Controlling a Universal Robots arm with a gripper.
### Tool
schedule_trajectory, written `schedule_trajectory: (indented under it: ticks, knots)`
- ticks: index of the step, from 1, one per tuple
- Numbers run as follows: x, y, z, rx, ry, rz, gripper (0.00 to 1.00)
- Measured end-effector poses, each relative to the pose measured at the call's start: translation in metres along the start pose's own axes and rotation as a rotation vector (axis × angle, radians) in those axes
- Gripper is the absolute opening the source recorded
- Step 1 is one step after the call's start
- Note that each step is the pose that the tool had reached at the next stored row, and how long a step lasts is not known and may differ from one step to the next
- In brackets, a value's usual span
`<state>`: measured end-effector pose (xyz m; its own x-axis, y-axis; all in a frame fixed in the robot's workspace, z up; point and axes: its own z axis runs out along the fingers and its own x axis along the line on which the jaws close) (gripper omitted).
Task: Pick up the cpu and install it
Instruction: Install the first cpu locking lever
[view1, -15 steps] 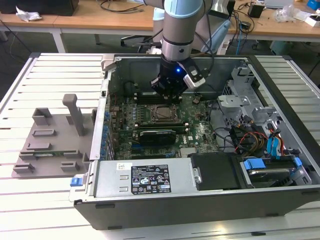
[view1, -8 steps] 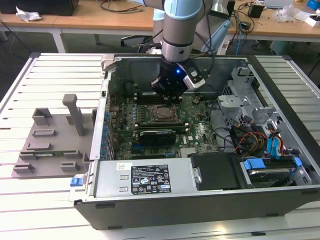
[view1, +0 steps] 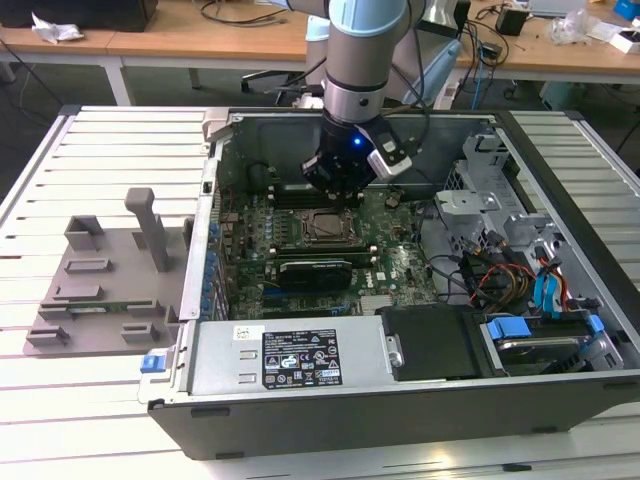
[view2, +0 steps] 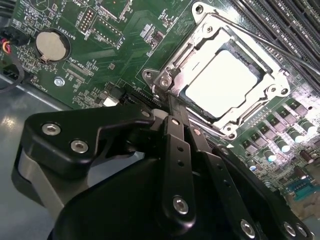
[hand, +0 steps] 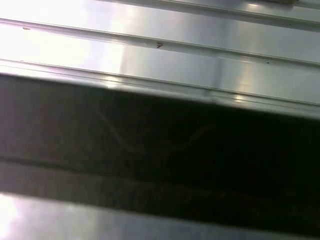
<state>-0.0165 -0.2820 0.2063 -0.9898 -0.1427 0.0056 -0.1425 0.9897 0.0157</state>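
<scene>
**CPU seated in the socket, gripper hovering just off its corner**

Gripper (view2: 172, 107) first: from my console I see its black linkage fingers (view2: 177, 150) drawn together to a narrow tip in the second wrist view, clenched on nothing, with that tip just beside the corner of the dark square socket frame with bright metal edges (view2: 270, 82). Inside that frame lies the small flat square silver-grey cpu (view2: 222, 82), flat and level, its pale top bright under the light.

On the green motherboard (view2: 100, 55), a round silver coin battery (view2: 51, 46) sits at about ten o'clock from the cpu in the second wrist view.

From the exterior view, I see the arm's black wrist and gripper (view1: 335, 192) hanging low inside the open grey computer case (view1: 420, 395), directly at twelve o'clock from the socket frame (view1: 324, 229). A long black rectangular card (view1: 315, 270) lies at six o'clock from the socket. A grey plastic fixture tray (view1: 100, 290) rests on the white slatted table (view1: 90, 150) at nine o'clock from the case.
</scene>
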Motion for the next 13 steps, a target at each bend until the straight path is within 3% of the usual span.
schedule_trajectory:
  ticks: [13]
  knots:
    - [-0.0005,-0.0015,0.0029,0.0055,0.0041,0.000,0.11]
